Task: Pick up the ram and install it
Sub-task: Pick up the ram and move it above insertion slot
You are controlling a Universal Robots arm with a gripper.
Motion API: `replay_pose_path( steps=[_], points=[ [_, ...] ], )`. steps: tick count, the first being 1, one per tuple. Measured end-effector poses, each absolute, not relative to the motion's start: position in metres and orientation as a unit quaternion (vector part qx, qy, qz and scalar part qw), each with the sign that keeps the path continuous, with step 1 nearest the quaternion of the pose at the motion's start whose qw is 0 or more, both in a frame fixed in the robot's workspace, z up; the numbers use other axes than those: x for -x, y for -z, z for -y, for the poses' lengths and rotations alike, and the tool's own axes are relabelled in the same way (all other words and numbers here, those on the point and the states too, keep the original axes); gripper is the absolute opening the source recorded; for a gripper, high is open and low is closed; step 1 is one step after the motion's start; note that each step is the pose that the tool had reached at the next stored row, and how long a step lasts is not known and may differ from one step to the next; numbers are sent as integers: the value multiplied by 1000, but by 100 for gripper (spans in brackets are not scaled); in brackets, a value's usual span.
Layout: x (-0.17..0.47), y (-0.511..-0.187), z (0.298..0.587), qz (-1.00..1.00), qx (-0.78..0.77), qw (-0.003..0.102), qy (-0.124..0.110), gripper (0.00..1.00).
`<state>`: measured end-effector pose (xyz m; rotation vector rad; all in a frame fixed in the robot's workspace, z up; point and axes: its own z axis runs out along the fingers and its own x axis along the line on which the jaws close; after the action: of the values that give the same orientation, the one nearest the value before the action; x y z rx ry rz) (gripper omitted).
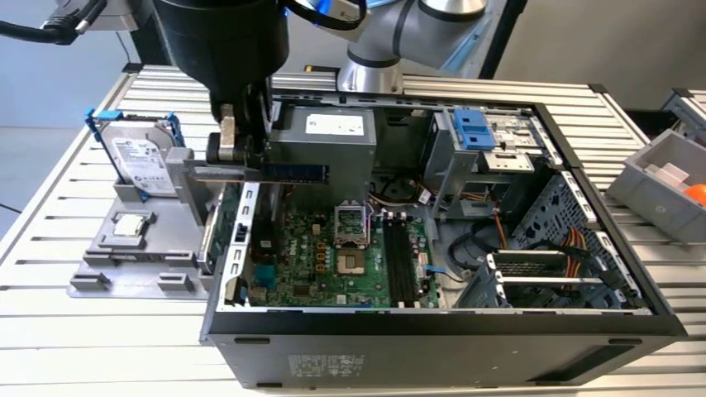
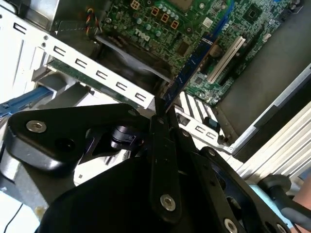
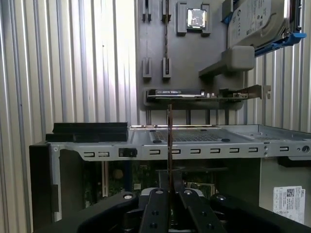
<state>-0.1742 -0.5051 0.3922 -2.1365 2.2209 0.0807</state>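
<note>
bluish-green ram [image 1: 298,172], clamped by closed fingers of the gripper [image 1: 245,165], hangs above the computer case [image 1: 441,331]; pickup done, seating in the case's motherboard slots [image 1: 398,256] not yet done.

An open computer case [image 1: 441,322] lies on the slatted tabletop [image 1: 45,331], its green motherboard [image 1: 331,265] exposed. Beside it, a grey tray [image 1: 121,277] holds a hard drive [image 1: 141,161] upright and a small processor chip [image 1: 131,223].
</note>
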Motion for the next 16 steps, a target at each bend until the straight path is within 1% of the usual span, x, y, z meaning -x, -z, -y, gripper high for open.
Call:
replay_pose_path(
  steps=[16],
  points=[
    [139,-392,505,-720,693,29,-26,0]
  ],
)
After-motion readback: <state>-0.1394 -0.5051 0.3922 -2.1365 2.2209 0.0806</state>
